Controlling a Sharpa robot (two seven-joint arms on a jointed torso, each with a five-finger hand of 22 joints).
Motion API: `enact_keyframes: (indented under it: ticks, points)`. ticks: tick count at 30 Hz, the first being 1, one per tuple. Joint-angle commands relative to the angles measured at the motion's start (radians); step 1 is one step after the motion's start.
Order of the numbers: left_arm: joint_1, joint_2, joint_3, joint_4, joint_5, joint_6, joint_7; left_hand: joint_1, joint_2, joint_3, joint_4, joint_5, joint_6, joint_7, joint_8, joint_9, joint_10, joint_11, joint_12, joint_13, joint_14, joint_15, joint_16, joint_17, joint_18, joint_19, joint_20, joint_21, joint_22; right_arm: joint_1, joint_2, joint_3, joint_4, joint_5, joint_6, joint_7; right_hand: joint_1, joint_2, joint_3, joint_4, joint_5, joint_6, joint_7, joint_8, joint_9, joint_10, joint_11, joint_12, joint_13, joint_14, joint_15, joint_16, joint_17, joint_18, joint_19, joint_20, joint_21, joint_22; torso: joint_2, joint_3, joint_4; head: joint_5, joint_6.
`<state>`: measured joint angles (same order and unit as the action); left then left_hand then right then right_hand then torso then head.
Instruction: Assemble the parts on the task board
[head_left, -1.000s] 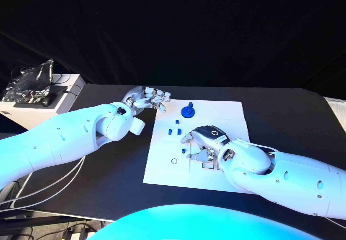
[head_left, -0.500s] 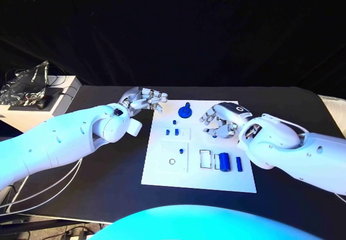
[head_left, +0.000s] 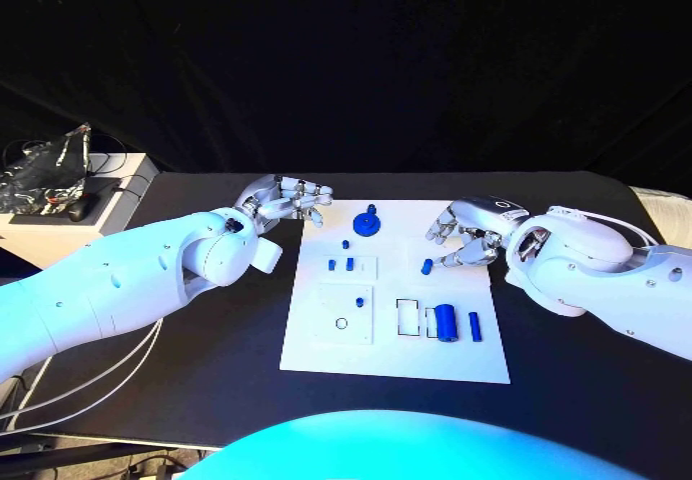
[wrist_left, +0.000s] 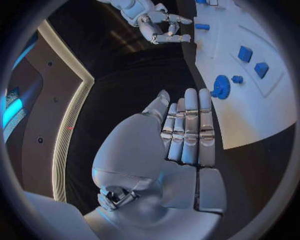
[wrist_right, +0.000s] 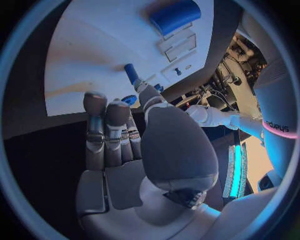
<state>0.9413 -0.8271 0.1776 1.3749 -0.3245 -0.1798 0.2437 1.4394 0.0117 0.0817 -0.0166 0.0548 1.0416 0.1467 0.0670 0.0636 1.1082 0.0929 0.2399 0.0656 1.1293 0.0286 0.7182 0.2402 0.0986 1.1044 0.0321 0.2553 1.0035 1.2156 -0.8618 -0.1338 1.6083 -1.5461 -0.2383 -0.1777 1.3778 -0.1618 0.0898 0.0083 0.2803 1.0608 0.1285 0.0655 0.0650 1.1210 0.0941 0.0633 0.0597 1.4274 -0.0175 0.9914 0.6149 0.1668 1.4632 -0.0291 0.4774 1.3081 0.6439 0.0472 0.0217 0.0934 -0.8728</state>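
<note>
The right hand now hangs over the far right part of the task board, fingers curled downward, and a small blue peg sits at its fingertips; the right wrist view shows that peg just beyond the tip of the thumb, not gripped. A second ago this hand was low over the middle of the board, covering the slots there; half a second ago it was already lifting toward the far edge, and now it has swung further right, with the arm pulled back off the plate. The whole picture has shifted a little too, so that is the camera, not the board.

The left hand hovers just off the board's far left corner, fingers loosely bent and apart, nothing in them; it has barely moved through all three moments. The left wrist view shows its fingers stretched side by side above the dark table.

On the board, the round blue knob stands near the far edge, between the two hands. Two small blue blocks sit in the square recess left of centre, a tiny blue piece beyond them. Near the right side, a rectangular recess holds a large blue cylinder, a slim blue pin lying just beside it. A small ring marks the left near panel
</note>
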Motion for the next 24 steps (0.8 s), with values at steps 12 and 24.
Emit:
enact_keyframes:
  ticks: [12, 24]
  points:
    - [-0.001, -0.001, 0.001, 0.004, 0.003, 0.017, 0.017, 0.003, -0.002, -0.001, -0.001, 0.0, 0.002, 0.0, -0.002, 0.001, 0.0, 0.002, -0.004, 0.0, 0.004, 0.002, -0.004, 0.002, 0.005, 0.003, 0.002, -0.007, 0.002, -0.007, 0.033, -0.005, -0.025, -0.059, 0.087, 0.012, 0.011, 0.013, 0.029, -0.007, 0.005, 0.019, -0.003, -0.003, 0.0, 0.022, -0.005, -0.002, 0.0, -0.002, 0.003, 0.01, -0.009, 0.0, 0.053, 0.001, 0.017, 0.036, 0.0, -0.0009, 0.0019, -0.002, 0.0]
    - [-0.001, -0.001, 0.001, 0.004, 0.003, 0.016, 0.018, 0.003, -0.002, -0.001, -0.001, 0.0, 0.002, 0.0, -0.002, 0.001, 0.0, 0.002, -0.004, 0.0, 0.004, 0.002, -0.004, 0.002, 0.005, 0.003, 0.002, -0.007, 0.002, -0.021, 0.053, -0.009, -0.032, -0.06, 0.105, 0.012, -0.017, 0.018, 0.106, -0.021, 0.025, 0.062, 0.004, -0.004, 0.0, 0.06, -0.011, -0.004, -0.001, -0.003, -0.001, 0.018, -0.015, -0.008, 0.054, -0.004, 0.036, 0.042, 0.0, -0.0002, 0.0011, 0.002, 0.0]
